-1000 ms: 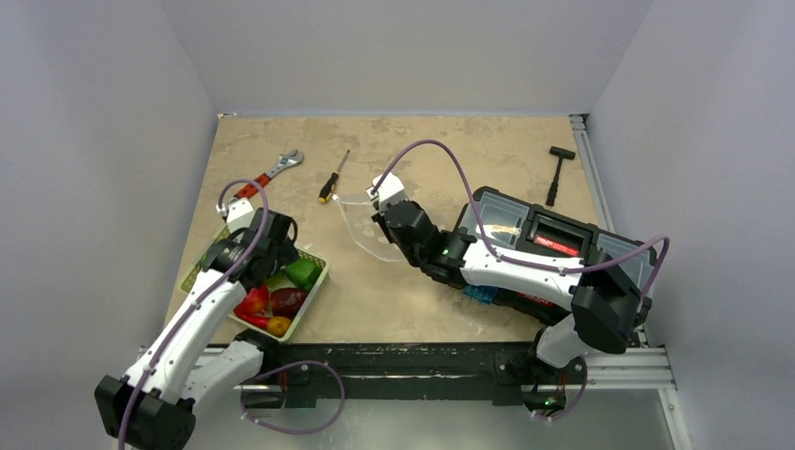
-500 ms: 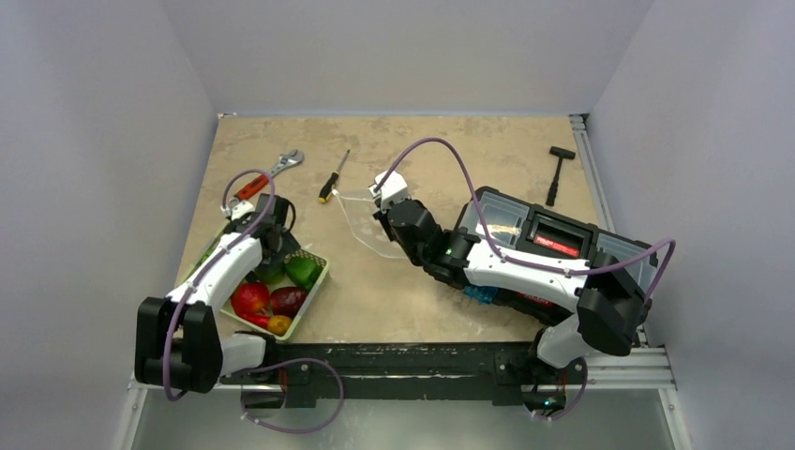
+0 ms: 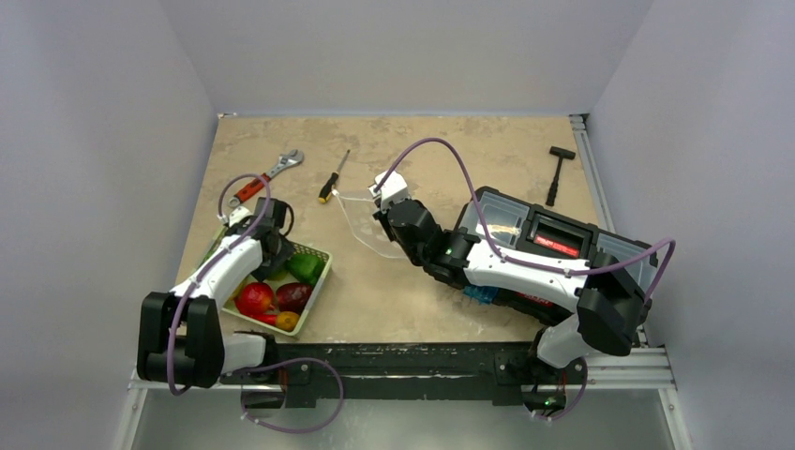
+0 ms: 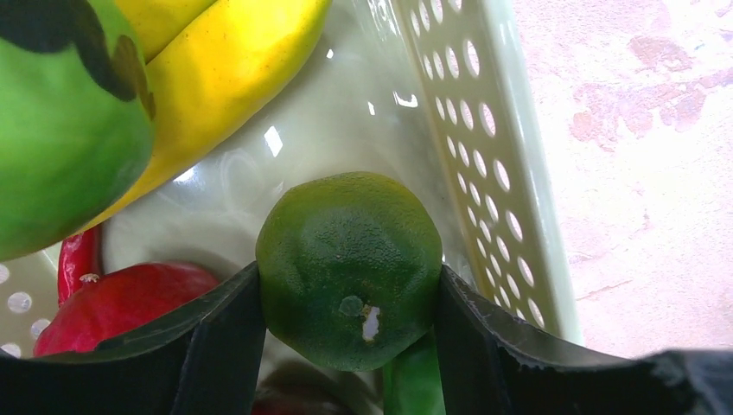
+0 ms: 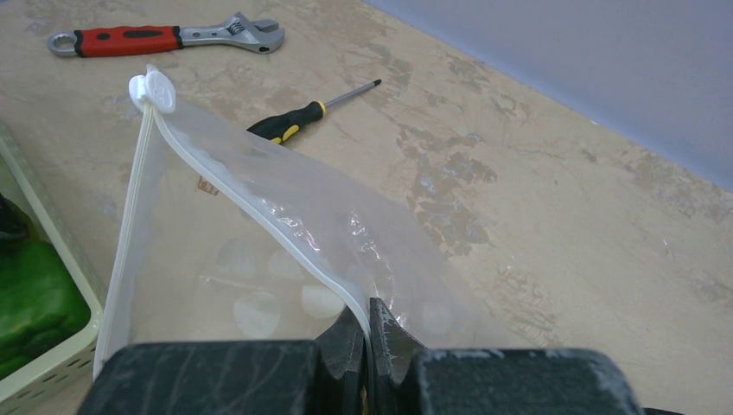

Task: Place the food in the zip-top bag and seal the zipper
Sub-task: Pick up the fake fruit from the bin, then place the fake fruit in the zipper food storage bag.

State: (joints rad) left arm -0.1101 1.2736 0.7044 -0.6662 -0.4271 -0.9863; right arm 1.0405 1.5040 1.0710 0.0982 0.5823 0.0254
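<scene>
My left gripper is down in the pale green mesh basket, shut on a dark green lime. Around it lie a big green fruit, a yellow banana, a red fruit and a red chilli. In the top view the basket holds green, red, maroon and orange pieces. My right gripper is shut on the zipper strip of the clear dotted zip-top bag, holding its mouth up; the bag also shows in the top view.
A red-handled wrench and a black-yellow screwdriver lie behind the basket and bag. A black hammer lies at the far right. A black toolbox stands under my right arm.
My left arm swung its elbow to the right, the gripper settled lower in the basket's far corner, and the basket shifted slightly. My right gripper and the bag stayed put.
</scene>
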